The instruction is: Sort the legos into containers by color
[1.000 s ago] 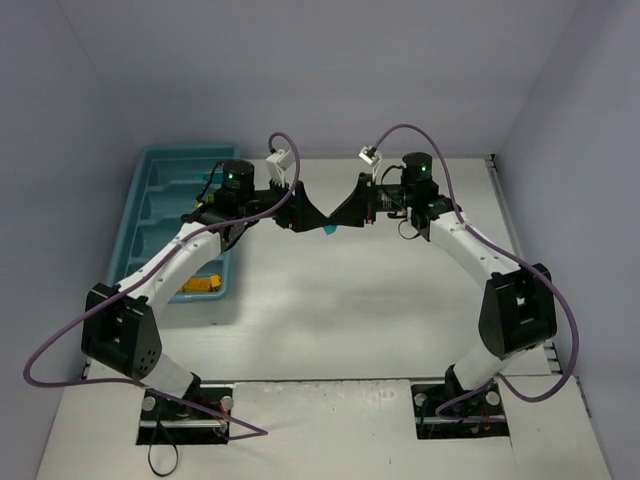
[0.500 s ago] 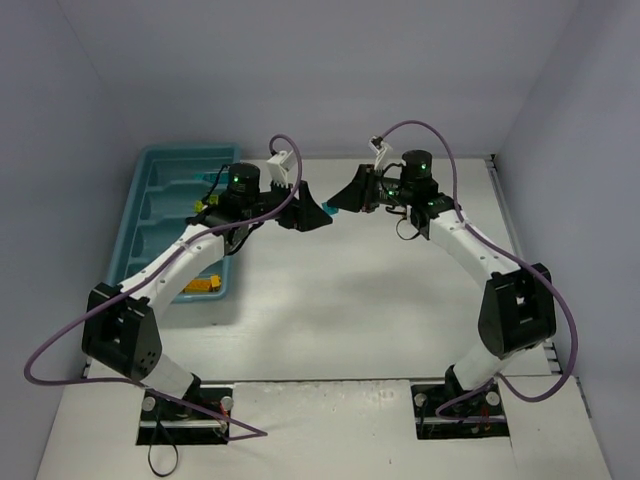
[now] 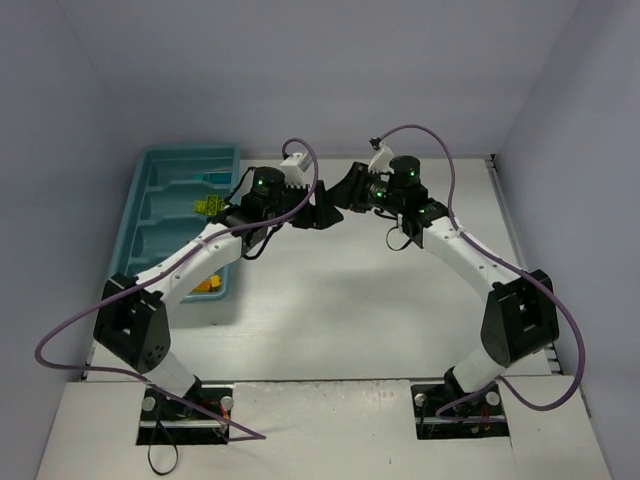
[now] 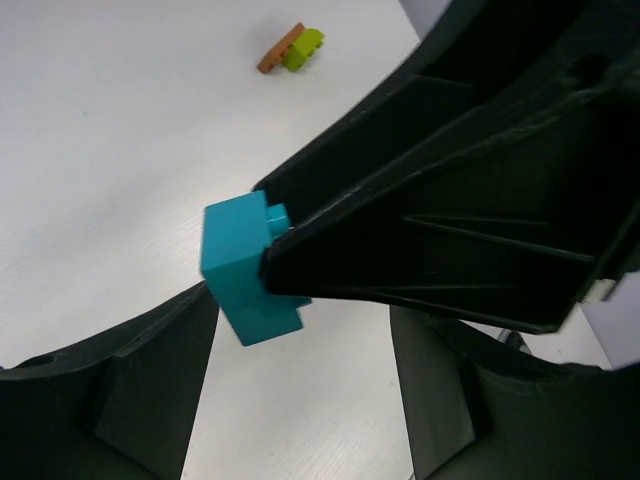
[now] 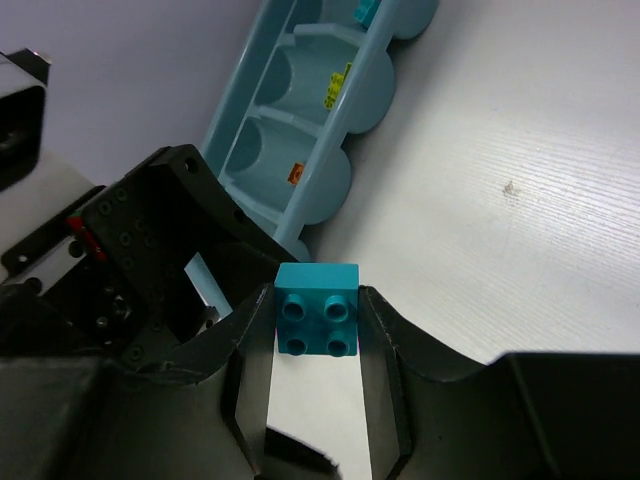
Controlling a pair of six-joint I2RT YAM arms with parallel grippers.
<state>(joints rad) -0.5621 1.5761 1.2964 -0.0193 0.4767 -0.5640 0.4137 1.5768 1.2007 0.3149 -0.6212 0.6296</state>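
My right gripper [image 5: 317, 345] is shut on a cyan lego brick [image 5: 317, 310], studs facing the camera, held above the table. In the left wrist view the same brick [image 4: 245, 270] sticks out of the right gripper's black fingers [image 4: 450, 190]. It sits between my left gripper's [image 4: 300, 400] wide-apart fingers without touching them. The left gripper is open. In the top view the two grippers meet at table centre, left [image 3: 322, 212] and right [image 3: 345, 192], and hide the brick. The teal tray [image 3: 150, 180] lies far left; it also shows in the right wrist view [image 5: 300, 150].
A brown and a lime brick [image 4: 292, 48] lie together on the table beyond the grippers. The tray holds a cyan brick [image 5: 365, 10], a yellow one [image 5: 335, 85] and an orange one [image 5: 296, 174] in separate compartments. An orange-yellow brick [image 3: 205, 285] lies at the tray's near end.
The right gripper has carried the cyan brick farther back. The left arm has swung right, so its open fingers now stand around the brick.
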